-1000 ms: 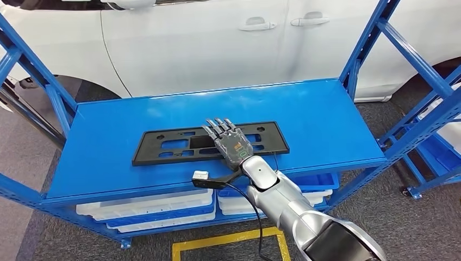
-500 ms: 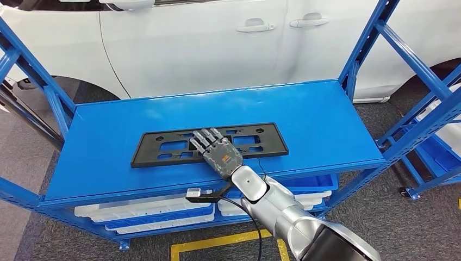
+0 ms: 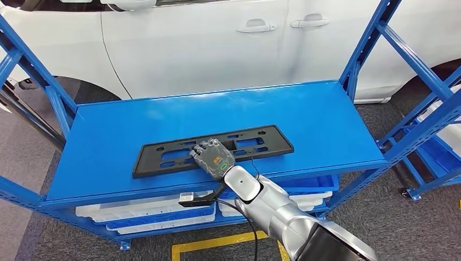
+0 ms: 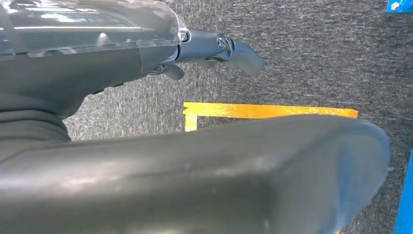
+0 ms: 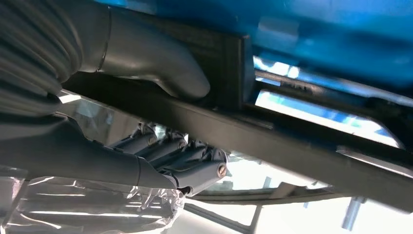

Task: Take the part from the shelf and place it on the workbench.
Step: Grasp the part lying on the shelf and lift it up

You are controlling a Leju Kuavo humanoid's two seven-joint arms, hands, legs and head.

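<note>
1. Right hand (image 3: pixel 213 158) first: from my head view it lies over the near long edge of the black part (image 3: pixel 163 157), fingers curled down on it, so I have hold of the part.
2. From my right wrist, the grip is plainer than from above: my grey thumb (image 5: pixel 165 68) presses one face of the part's (image 5: pixel 292 146) bar and my darker fingers (image 5: pixel 185 156) wrap the other, the bar pinched between them.
3. My silver right arm (image 3: pixel 272 209) comes up from the lower right, with a black cable and a small white-topped camera module (image 3: pixel 187 197) hanging below the wrist.
4. My left hand (image 4: pixel 214 53) shows from its own wrist, hanging over grey carpet with a yellow floor line (image 4: pixel 268 111) beneath; its fingers are loosely curled with nothing in them.
5. From the head view the part is a long flat black frame with cut-outs, lying lengthwise on the blue shelf (image 3: pixel 326 119), toward its front edge, its right end slightly farther back than its left.
6. Under that shelf, white and blue trays (image 3: pixel 152 209) are stacked.
7. Blue uprights (image 3: pixel 369 43) rise at both ends of the rack.
8. Farthest off, a white car (image 3: pixel 217 43) stands behind the rack, two door handles in sight.
</note>
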